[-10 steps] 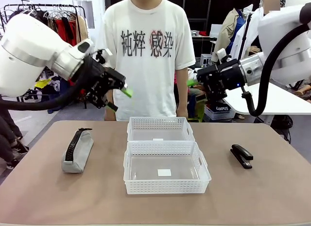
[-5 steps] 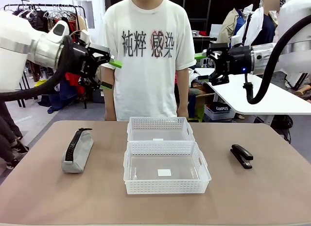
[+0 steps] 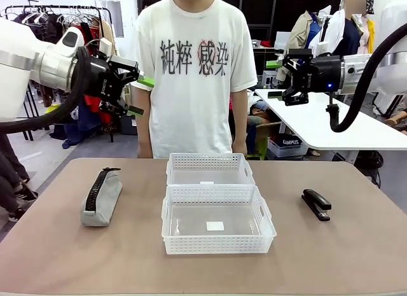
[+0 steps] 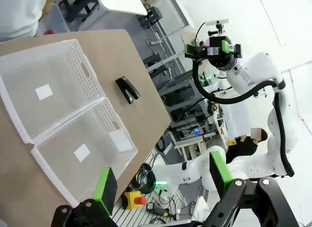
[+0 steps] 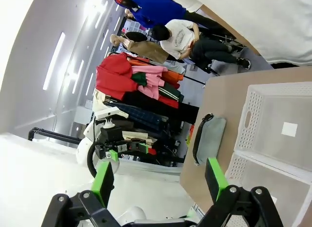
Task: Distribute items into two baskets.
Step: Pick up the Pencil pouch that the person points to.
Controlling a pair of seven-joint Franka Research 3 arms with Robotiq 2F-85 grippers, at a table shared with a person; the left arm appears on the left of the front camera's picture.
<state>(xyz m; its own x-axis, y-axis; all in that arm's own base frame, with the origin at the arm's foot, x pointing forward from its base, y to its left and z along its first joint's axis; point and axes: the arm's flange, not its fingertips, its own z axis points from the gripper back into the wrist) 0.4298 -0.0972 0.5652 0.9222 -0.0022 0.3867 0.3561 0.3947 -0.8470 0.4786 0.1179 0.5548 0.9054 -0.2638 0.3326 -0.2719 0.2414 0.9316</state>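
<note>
Hovering at the upper left of the front view, the left gripper is held with its fingers spread wide, gripping nothing. The right gripper, at the upper right, is likewise spread and unloaded. The grey pouch is laid at the left of the table, the black stapler at its right. Between them, at centre frame, the two baskets are set touching, one behind the other.

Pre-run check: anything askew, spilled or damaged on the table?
Nothing stands out. The grey pencil pouch lies at the robot's left, the black stapler at its right, neither visibly damaged. The two white baskets sit edge to edge in the middle, upright. The left gripper and right gripper are open, high above the table.
</note>
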